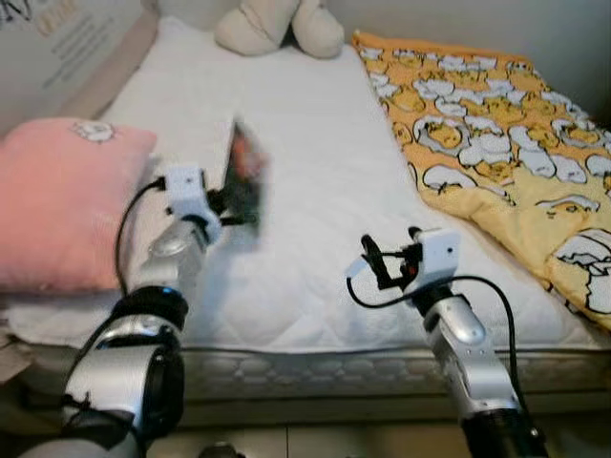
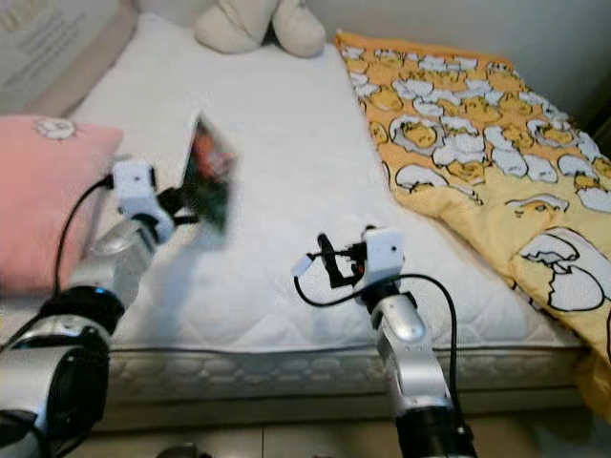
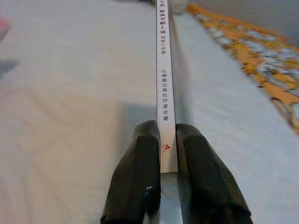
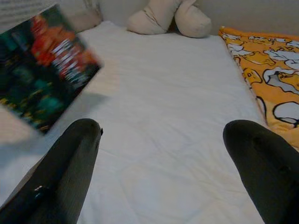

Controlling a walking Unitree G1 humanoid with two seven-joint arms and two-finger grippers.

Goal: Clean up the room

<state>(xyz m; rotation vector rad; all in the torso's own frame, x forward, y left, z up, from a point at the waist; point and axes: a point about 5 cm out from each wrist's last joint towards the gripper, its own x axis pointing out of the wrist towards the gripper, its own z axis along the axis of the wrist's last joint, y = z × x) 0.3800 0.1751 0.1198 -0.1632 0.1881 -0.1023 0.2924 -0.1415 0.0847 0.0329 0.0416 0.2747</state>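
Book [image 1: 244, 176]: thin, stiff, light; pinched at spine edge by left end effector [image 3: 167, 154], above bed [image 1: 325, 191]. Right end effector [image 4: 163, 154]: spread wide, empty, beside book.

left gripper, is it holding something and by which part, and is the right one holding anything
The left gripper is shut on a thin book, clamping its white spine edge and holding it above the bed. The right gripper is open and holds nothing.
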